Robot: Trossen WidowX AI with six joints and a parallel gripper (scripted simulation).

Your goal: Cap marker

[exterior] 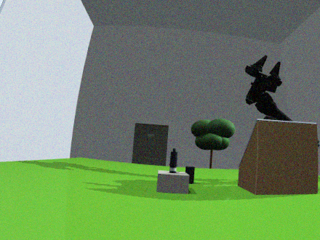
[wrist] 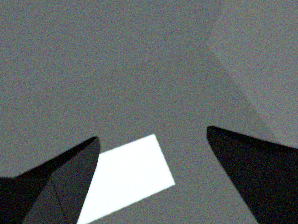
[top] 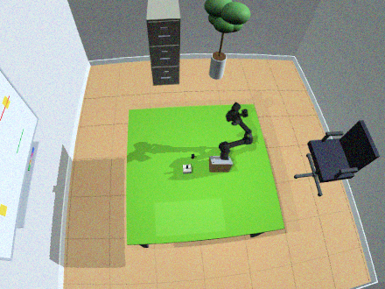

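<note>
A: Count on the table?

B: One green table (top: 144, 219). On it: one marker (exterior: 173, 160), one holder block (exterior: 172, 182), one cap (exterior: 190, 174), one brown pedestal (exterior: 284, 160) carrying the single arm (top: 238, 141). Around it: one filing cabinet (top: 164, 41), one potted tree (top: 225, 19), one office chair (top: 343, 153), one whiteboard (top: 13, 175) on the wall.

A: Gripper?

B: Gripper (exterior: 267, 67) is spread wide, close to full range. Nothing between the fingers, touching nothing. It's raised high above the pedestal, fingertips pointing up and away from the table. Wrist view shows both fingers well apart with only grey wall and ceiling plus a bright white patch (wrist: 130, 175) between them.

A: Marker position and axis?

B: Standing in the top of the holder block, long axis vertical, dark body with a light band at the bottom where it meets the block. Upper end is narrower and uncapped. In the top view the block (top: 187, 168) sits just left of the pedestal.

A: Cap?

B: Standing upright on the table, apart from the marker. In the exterior view it's just beside the block's right side; in the top view the cap (top: 192, 155) is near the block, toward the cabinet side. Well apart from the gripper.
</note>
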